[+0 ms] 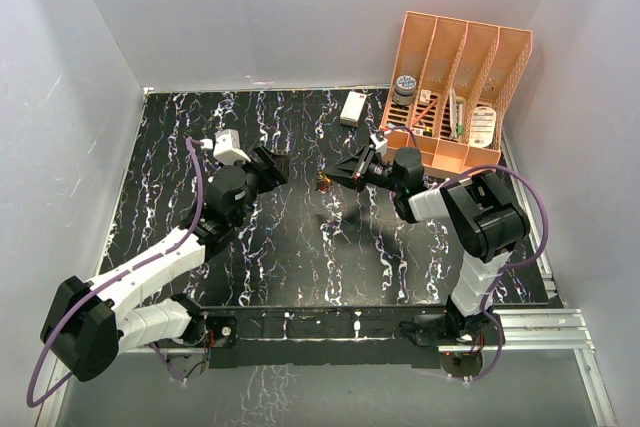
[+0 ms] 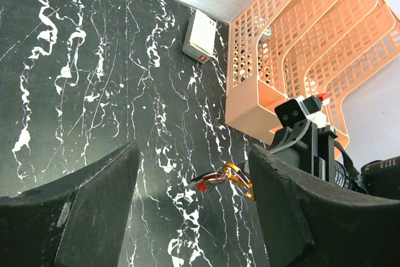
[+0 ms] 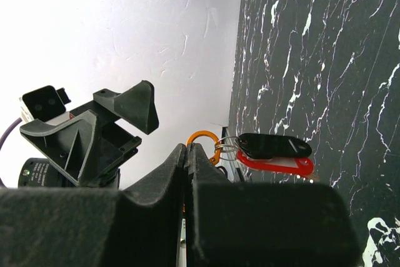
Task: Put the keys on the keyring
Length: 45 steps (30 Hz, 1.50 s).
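Observation:
My right gripper (image 3: 189, 148) is shut on the orange keyring (image 3: 204, 137) and holds it above the table. The black-headed key (image 3: 272, 146) and the red-headed key (image 3: 279, 166) hang side by side from the keyring on thin silver loops. From the top camera the keyring (image 1: 323, 183) shows at the right gripper's (image 1: 333, 177) tip, mid-table. My left gripper (image 1: 279, 163) is open just left of it. In the left wrist view the keyring (image 2: 238, 179) and red key (image 2: 209, 182) hang between the left gripper's (image 2: 194, 154) wide fingers, untouched.
A white rectangular box (image 1: 352, 107) lies at the back of the black marbled table (image 1: 300, 257). An orange slotted organizer (image 1: 460, 87) with small items stands at the back right. White walls enclose the table on three sides.

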Available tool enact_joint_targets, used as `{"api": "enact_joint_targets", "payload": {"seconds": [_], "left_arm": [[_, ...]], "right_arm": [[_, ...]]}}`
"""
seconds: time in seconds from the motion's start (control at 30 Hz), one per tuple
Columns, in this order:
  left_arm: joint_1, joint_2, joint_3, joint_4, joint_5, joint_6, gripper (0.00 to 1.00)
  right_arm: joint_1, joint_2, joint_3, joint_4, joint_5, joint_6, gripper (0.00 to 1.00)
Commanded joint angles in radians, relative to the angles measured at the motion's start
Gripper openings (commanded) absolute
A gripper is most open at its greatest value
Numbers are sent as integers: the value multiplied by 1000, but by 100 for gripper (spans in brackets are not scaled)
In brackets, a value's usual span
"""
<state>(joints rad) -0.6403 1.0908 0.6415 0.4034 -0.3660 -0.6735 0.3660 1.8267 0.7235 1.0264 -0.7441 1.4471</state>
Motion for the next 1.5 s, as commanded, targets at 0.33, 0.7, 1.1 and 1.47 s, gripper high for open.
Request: {"api": "enact_joint_targets", "payload": {"seconds": [0.33, 0.7, 1.1, 1.47], "left_arm": [[5, -13, 20, 6, -6, 3, 69], [6, -18, 20, 3, -12, 5, 69], [6, -23, 21, -1, -14, 5, 70], [7, -28, 21, -3, -18, 5, 70]], "right_arm": [[-4, 25, -1, 86, -8, 6, 0], [-6, 51, 1, 58, 5, -4, 1], [-10, 19, 21, -83, 26, -95, 27], [3, -184, 190, -765, 218, -526, 40]]}}
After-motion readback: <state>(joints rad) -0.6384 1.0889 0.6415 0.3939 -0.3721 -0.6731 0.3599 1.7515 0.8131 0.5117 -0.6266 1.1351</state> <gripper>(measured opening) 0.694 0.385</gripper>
